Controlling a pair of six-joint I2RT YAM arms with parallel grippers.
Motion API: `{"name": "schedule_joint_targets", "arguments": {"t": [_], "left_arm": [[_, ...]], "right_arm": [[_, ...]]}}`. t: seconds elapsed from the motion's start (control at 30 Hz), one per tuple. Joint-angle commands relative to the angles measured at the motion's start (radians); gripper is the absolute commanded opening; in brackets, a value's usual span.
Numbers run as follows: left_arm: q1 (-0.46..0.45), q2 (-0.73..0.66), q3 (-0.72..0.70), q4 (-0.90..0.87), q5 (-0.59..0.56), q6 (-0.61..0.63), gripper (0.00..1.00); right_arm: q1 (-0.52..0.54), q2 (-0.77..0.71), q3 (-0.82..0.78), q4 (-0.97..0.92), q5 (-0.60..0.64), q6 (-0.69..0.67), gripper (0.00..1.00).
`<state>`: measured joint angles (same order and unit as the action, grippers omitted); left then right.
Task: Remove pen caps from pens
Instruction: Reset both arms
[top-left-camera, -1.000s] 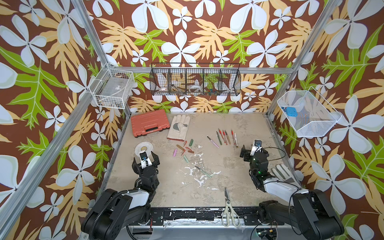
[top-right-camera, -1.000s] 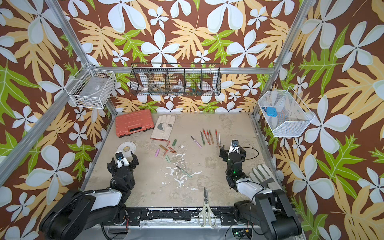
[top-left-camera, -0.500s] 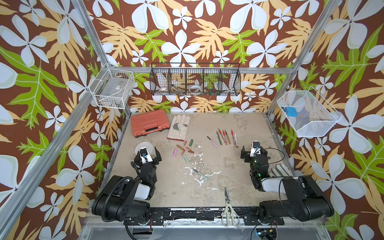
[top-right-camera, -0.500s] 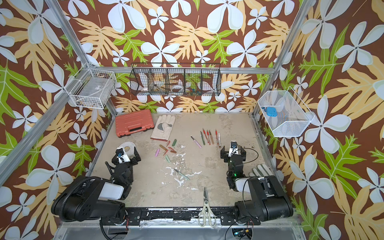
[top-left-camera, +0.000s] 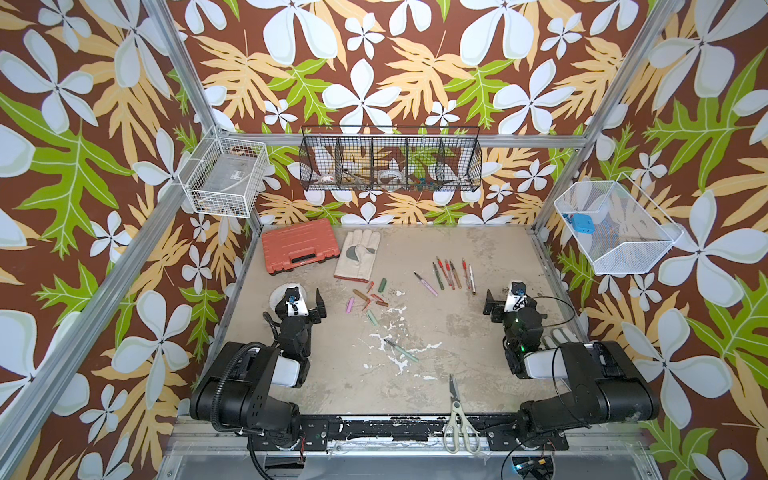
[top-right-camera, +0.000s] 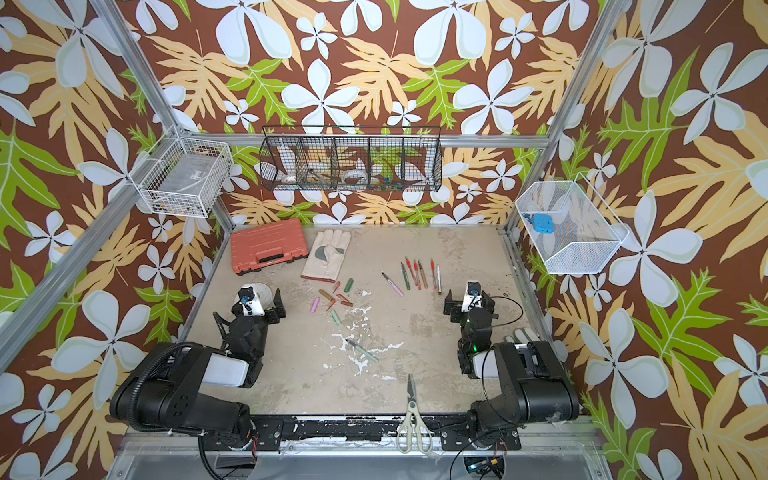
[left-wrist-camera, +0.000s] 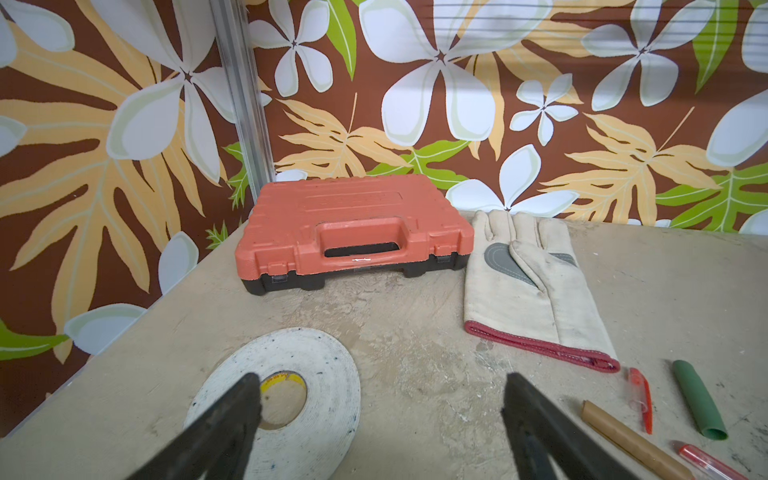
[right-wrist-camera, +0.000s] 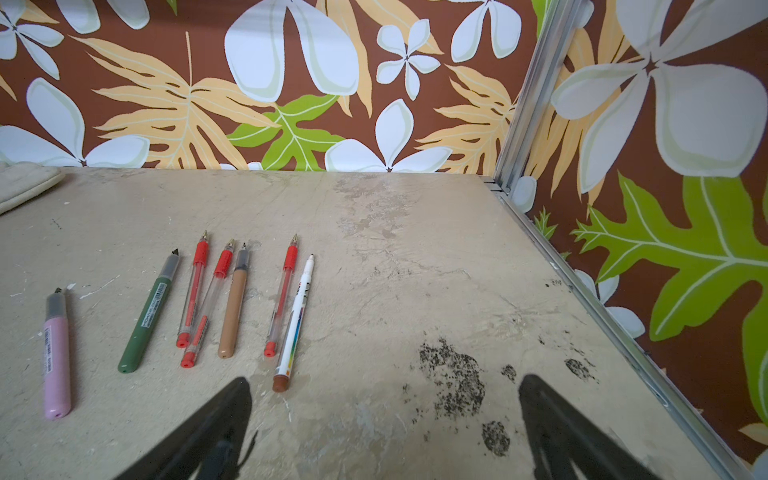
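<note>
Leaf-and-flower wallpaper (top-left-camera: 374, 62) walls in a scuffed beige desk (top-left-camera: 457, 332). Nearest the front edge lie grey-handled scissors (top-left-camera: 457, 411), blades pointing away. Just beyond them, among white scrapes at mid-desk, a pale green pen (top-left-camera: 401, 350) lies alone at a slant. Further on, the left gripper (left-wrist-camera: 382, 395) and right gripper (right-wrist-camera: 384, 395) stand at either side of the desk. Each has its jaws spread wide with nothing between them. The left one is over a roll of white tape (left-wrist-camera: 328, 374). The right one is over bare desk, near the brown end of a white pen (right-wrist-camera: 296, 320).

Between the two, nearer the left, the pen caps (top-left-camera: 370, 297) lie loose in a scatter: pink, pale green, tan, red and dark green. Toward the right, seven pens (top-left-camera: 451, 272) lie in a row with bare tips pointing away: pink, dark green, two red-and-clear ones touching, tan, another red-and-clear, then the white one.

Behind the caps rest a work glove (top-left-camera: 357, 255) and an orange tool case (top-left-camera: 299, 245) near the back wall, where a black wire basket (top-left-camera: 390, 160) hangs.
</note>
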<state>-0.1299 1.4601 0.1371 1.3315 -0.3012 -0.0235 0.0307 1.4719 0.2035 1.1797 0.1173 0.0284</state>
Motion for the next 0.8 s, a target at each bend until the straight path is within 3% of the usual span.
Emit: {"name": "schedule_joint_targets", "arguments": {"t": [0.0,0.77], "left_arm": [[0.003,-0.005,-0.007,0.018,0.019,0.004,1.00],[0.003,-0.004,-0.011,0.030,0.015,0.004,1.00]], "right_arm": [[-0.006,0.005,0.015,0.002,-0.095,-0.012,0.99],[-0.009,-0.002,0.009,0.008,-0.099,-0.010,1.00]]}}
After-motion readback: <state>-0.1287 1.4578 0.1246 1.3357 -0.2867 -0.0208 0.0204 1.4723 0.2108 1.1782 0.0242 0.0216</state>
